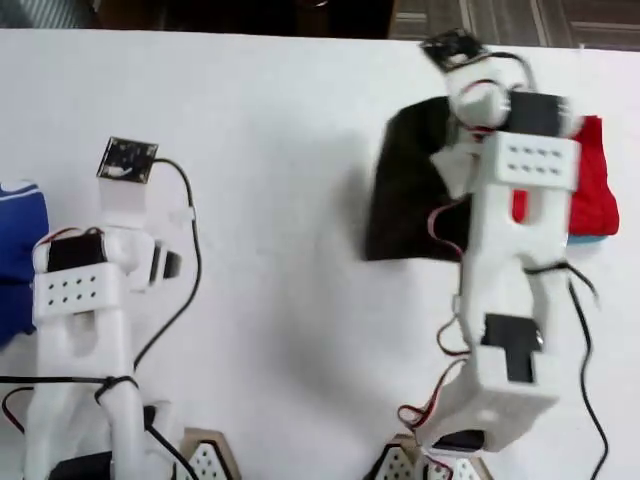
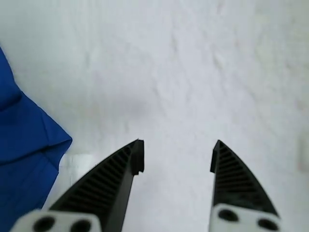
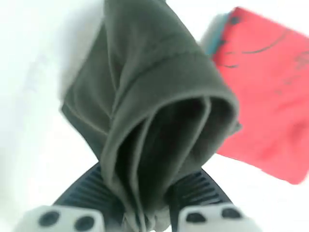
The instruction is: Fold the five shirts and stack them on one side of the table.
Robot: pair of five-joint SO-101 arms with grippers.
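A dark olive-black shirt (image 1: 410, 185) hangs folded from my right gripper (image 3: 145, 212), whose fingers are shut on the cloth (image 3: 154, 140); its free end hangs above the white table. Beside it lies a red folded shirt (image 1: 592, 185) on top of a light blue one (image 1: 590, 239), also seen as the red shirt (image 3: 263, 92) past the held cloth. A blue shirt (image 1: 18, 255) lies at the table's left edge. My left gripper (image 2: 176, 157) hovers open over bare table, with the blue shirt (image 2: 24, 154) off to one side of it.
The white table (image 1: 270, 150) has free room in its middle between the two arms. Cables run from both arms towards the front edge, where the arm bases (image 1: 205, 460) stand.
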